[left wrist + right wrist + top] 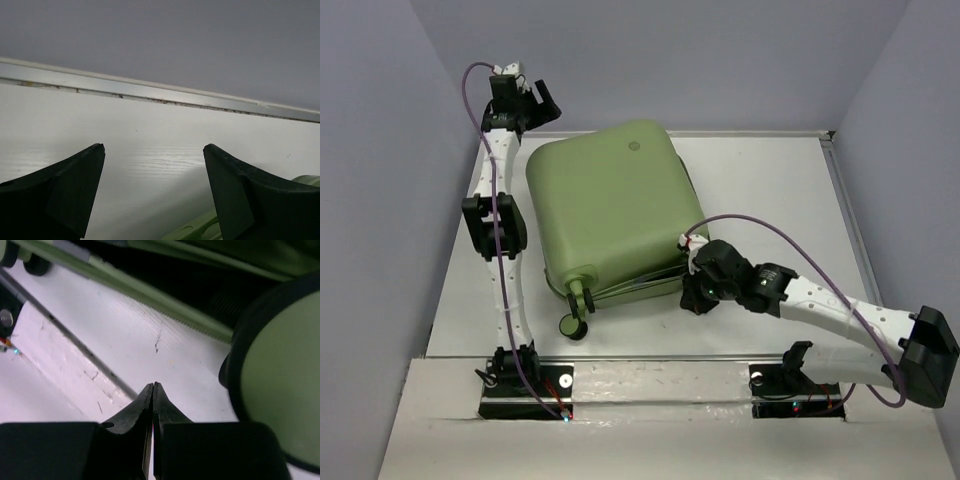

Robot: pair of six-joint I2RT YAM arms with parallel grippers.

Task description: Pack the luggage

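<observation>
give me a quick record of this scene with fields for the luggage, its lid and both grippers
luggage: olive-green hard shell, lying flat on the table, logo side up
lid: nearly shut, with a dark gap along the near edge
left gripper: open, empty, over bare table by the luggage's far-left corner
right gripper: shut, holding nothing, low by the luggage's near-right corner, beside a wheel
</observation>
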